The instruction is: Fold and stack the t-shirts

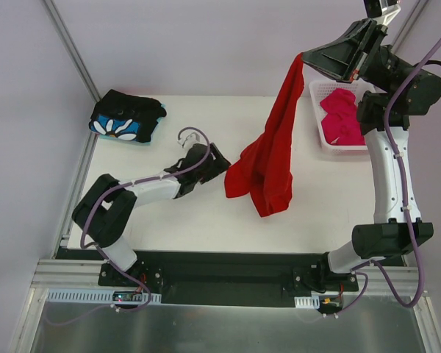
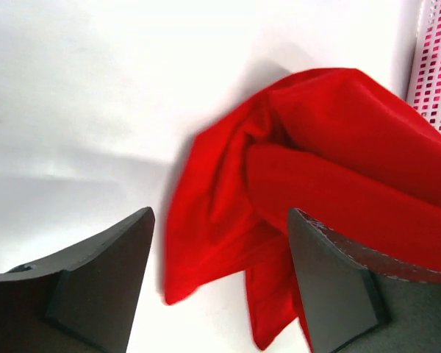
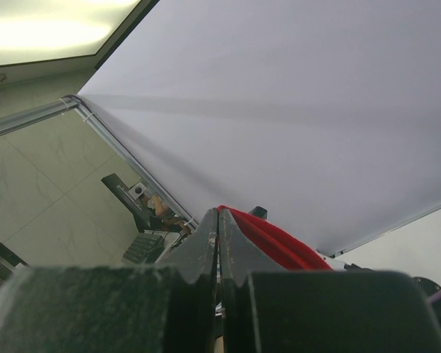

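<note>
My right gripper (image 1: 306,58) is shut on the top of the red t-shirt (image 1: 268,158) and holds it high; the shirt hangs down with its lower end bunched on the table. In the right wrist view the shut fingertips (image 3: 219,215) pinch red cloth (image 3: 268,239). My left gripper (image 1: 222,168) is open and low, just left of the shirt's lower end; in the left wrist view its fingers (image 2: 103,279) frame the bunched red cloth (image 2: 294,169). The black flower-print shirt (image 1: 127,118) lies folded at the far left. The pink shirt (image 1: 341,118) lies in the basket.
The white lattice basket (image 1: 316,110) stands at the far right of the white table (image 1: 169,228); its wall also shows in the left wrist view (image 2: 435,66). Metal frame posts rise at the back left and back right.
</note>
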Available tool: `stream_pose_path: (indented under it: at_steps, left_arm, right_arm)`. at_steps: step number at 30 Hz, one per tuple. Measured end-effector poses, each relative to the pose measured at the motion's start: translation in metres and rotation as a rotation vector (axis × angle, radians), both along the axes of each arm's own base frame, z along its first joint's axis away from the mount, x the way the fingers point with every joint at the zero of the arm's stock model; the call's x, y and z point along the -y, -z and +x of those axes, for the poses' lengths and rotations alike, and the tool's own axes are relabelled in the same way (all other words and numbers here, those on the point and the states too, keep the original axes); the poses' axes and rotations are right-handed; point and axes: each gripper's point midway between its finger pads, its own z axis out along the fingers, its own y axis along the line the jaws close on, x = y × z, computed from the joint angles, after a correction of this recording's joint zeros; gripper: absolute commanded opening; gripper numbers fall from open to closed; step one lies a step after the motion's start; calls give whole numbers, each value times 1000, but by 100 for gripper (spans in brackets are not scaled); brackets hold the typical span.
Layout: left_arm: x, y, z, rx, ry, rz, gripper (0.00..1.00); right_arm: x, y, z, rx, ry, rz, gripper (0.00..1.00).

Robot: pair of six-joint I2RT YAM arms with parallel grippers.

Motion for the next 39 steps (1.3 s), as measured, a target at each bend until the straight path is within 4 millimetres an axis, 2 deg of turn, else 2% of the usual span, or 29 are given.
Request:
stream_pose_path:
  at_steps: [3, 5, 7, 9, 10, 12, 14, 17, 20, 22, 23, 25, 26, 28, 31, 34, 39]
  left_arm:
    - [-23, 9, 3, 4, 32, -76, 70]
    - [-24, 16, -4, 23, 99, -78, 67]
    - [-15, 18, -22, 69, 200, -65, 68]
    - [-4, 14, -43, 138, 309, -26, 76]
    - [3, 10, -52, 174, 357, -9, 78]
    - [20, -5, -67, 280, 459, 17, 89]
    - [33, -20, -74, 376, 540, 27, 89]
    - [38, -30, -70, 483, 585, 58, 88]
    - [36, -32, -64, 590, 584, 68, 89]
    - [28, -17, -67, 640, 592, 98, 83]
    - [23, -2, -68, 636, 602, 126, 83]
    - [18, 23, -72, 614, 633, 181, 73]
    - [18, 29, -72, 611, 642, 193, 76]
    - [20, 34, -70, 630, 662, 197, 97]
    - [27, 44, -69, 628, 717, 163, 99]
    - [35, 55, -57, 592, 741, 110, 99]
    - [32, 51, -44, 603, 729, 86, 99]
  right_arm:
    - [0, 1, 1, -2, 0, -1, 1]
    - [0, 2, 3, -6, 0, -1, 1]
    - [0, 3, 6, -12, 0, -1, 1]
    - [-1, 4, 9, -17, 0, -2, 1]
    - [-1, 5, 11, -19, 0, -2, 1]
    - [-1, 5, 14, -19, -1, -4, 1]
    - [-1, 4, 17, -16, -1, -5, 1]
    - [-2, 5, 20, -15, 0, -8, 1]
    - [-2, 6, 22, -16, -1, -11, 1]
    - [-2, 6, 23, -13, -1, -13, 1]
    - [-2, 6, 24, -11, 0, -14, 1]
    - [-2, 7, 25, -9, 1, -18, 1]
    - [-3, 8, 25, -5, 2, -21, 1]
    - [-3, 9, 27, -5, 1, -23, 1]
    - [-5, 12, 31, -11, -6, -24, 1]
    - [-9, 17, 36, -26, -22, -30, 1]
    - [-12, 21, 38, -35, -32, -38, 1]
